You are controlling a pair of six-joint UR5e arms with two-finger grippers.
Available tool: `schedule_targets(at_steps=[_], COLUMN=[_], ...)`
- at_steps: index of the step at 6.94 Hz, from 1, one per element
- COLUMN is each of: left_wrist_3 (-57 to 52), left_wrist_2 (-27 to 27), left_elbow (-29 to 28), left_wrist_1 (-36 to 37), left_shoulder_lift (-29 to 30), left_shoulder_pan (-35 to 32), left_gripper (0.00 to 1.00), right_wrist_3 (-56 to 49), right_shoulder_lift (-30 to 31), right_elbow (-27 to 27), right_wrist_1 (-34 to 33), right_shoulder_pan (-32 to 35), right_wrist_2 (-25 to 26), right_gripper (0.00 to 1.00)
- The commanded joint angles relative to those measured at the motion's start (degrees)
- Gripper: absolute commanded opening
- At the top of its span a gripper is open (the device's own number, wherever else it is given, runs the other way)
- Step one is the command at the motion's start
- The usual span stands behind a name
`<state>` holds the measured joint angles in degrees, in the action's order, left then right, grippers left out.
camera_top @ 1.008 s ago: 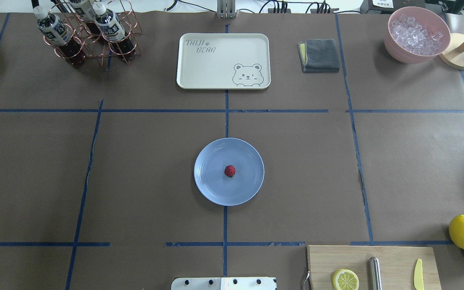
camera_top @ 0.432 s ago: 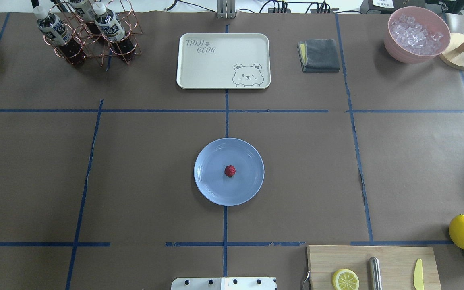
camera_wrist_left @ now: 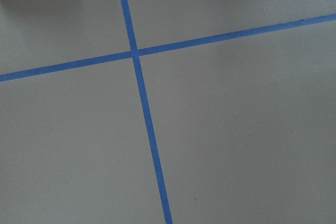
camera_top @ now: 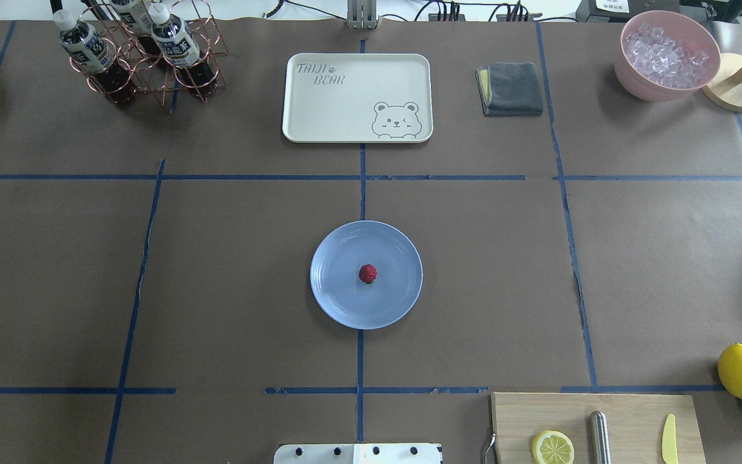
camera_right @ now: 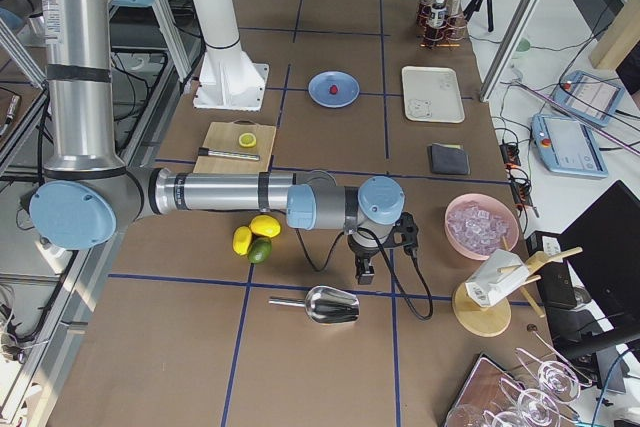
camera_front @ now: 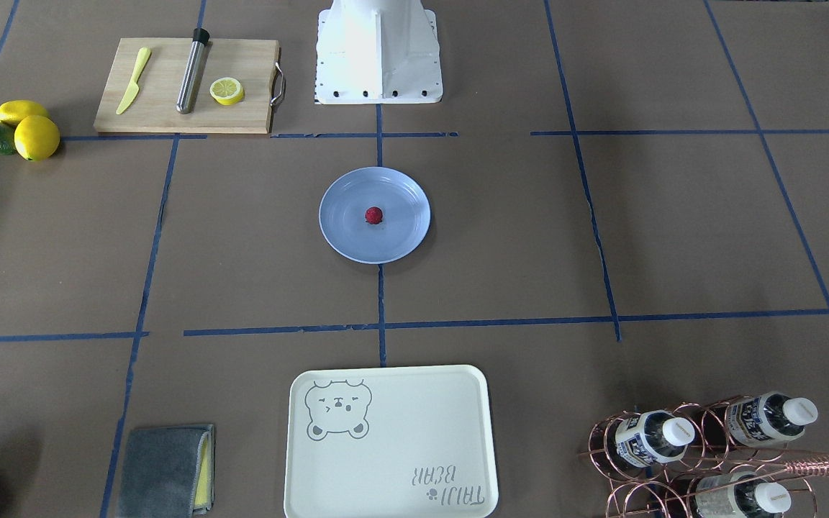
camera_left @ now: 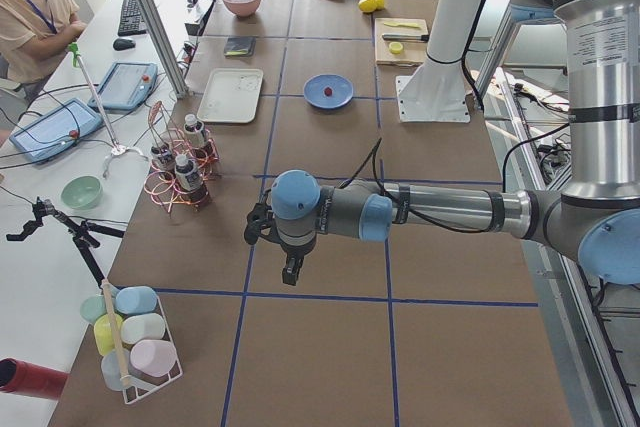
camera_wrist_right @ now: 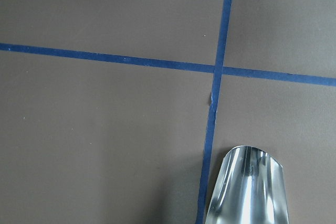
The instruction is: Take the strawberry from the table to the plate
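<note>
Strawberry [camera_top: 367, 274] is shown set on plate [camera_top: 339, 303]; task is judged done.
Nearest, left gripper [camera_left: 291, 271] and right gripper [camera_right: 363, 271] are hung over the ends of the table [camera_top: 55, 290], jaw state not discernible; both are best kept clear of the far plate.

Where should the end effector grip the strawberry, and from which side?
Pinch the strawberry across its rounded middle, straight from above. It lies small in the middle of the plate, whose raised rim would probably hinder a sideways approach.
</note>
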<state>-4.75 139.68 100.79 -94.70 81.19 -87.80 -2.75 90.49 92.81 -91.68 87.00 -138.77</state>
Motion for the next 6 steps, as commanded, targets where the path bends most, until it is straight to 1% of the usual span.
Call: schedule_targets(at_steps=[1, 3, 6], left_wrist_3=[0.0, 0.0, 0.0], left_wrist_2=[-0.2, -0.2, -0.1], left_elbow=[-1.1, -1.6, -1.5], left_wrist_1=[0.0, 0.6, 1.0], left_shoulder_lift=[-0.6, -1.0, -0.2], left_shoulder_pan=[0.0, 0.0, 0.1], left_gripper=[1.0, 1.0, 1.0], right_wrist_3=[2.5, 7.7, 8.0], right_shoulder_lift=[-0.4, -1.0, -1.5], right_elbow=[0.1, 0.2, 1.2], right_wrist_1=[0.0, 0.8, 0.8], right_shoulder_pan=[0.0, 0.0, 0.0], right_wrist_2=[-0.1, 0.3, 1.1], right_gripper=[1.0, 1.0, 1.0])
